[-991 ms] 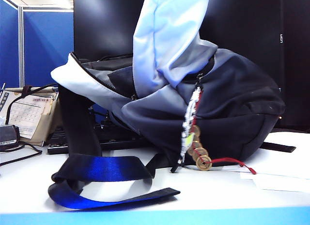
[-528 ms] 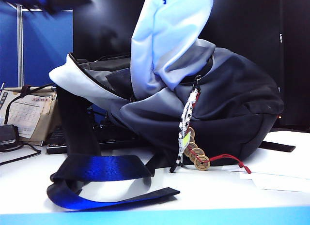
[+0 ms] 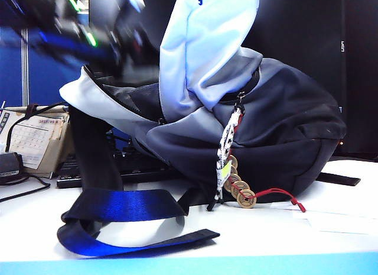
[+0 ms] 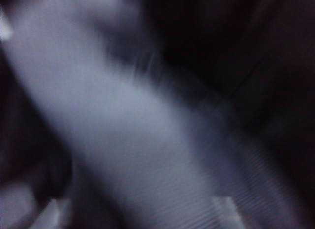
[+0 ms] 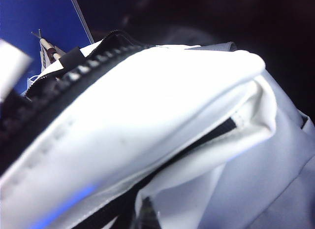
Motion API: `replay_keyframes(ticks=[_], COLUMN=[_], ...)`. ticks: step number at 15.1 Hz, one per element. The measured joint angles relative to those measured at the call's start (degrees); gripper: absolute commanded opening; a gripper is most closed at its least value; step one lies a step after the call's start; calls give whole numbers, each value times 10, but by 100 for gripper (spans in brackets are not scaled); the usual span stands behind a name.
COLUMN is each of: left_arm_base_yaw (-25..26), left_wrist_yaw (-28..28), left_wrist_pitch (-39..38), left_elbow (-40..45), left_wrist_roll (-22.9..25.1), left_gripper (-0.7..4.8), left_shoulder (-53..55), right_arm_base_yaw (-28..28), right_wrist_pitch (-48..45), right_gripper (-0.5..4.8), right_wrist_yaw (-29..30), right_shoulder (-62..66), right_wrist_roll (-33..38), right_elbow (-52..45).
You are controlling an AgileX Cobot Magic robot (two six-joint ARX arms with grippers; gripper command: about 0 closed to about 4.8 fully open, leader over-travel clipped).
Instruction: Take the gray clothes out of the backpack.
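Gray clothes (image 3: 142, 97), soft and foldable inside the backpack (image 3: 283, 127), suit a fold pinch; left gripper (image 3: 121, 20) blurred, state unclear; right gripper pinches the flap.

Left wrist view, heavily motion-blurred. We note one broad pale gray-white band of fabric (image 4: 133, 140) running diagonally across the picture, soft-edged and smeared, most likely a panel of the backpack, though we cannot confirm this. Dark, near-black areas (image 4: 246, 51) flank it on both sides, without readable detail. Two small pale, blurred shapes (image 4: 224, 212) sit at the lower edge; we cannot tell whether these are the left tool's fingers, nor how its jaws stand.
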State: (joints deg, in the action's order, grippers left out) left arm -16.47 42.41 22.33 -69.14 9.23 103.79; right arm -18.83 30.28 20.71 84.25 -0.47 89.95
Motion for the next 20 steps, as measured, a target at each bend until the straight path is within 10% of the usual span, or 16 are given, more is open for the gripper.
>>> replay_keyframes(ticks=[7, 9, 15, 20], left_arm_base_yaw=[-20, -43, -34, 69], left_wrist_yaw=[73, 75, 21, 15], left_wrist_pitch=[-25, -83, -156, -208], left_elbow=[-109, -157, -161, -166], left_wrist_roll=[-140, -138, -125, -133], left_gripper=[379, 9, -6, -6], left_shoulder=[103, 131, 92, -145], right_arm_base_yaw=[0, 0, 0, -1], right_wrist_pitch=[3, 5, 7, -13], right_gripper=[-1, -1, -1, -1], right_wrist_yaw=[3, 3, -7, -39], right_shoulder=[0, 0, 0, 4], right_wrist_roll=[0, 0, 0, 0], right_elbow=[0, 0, 0, 0])
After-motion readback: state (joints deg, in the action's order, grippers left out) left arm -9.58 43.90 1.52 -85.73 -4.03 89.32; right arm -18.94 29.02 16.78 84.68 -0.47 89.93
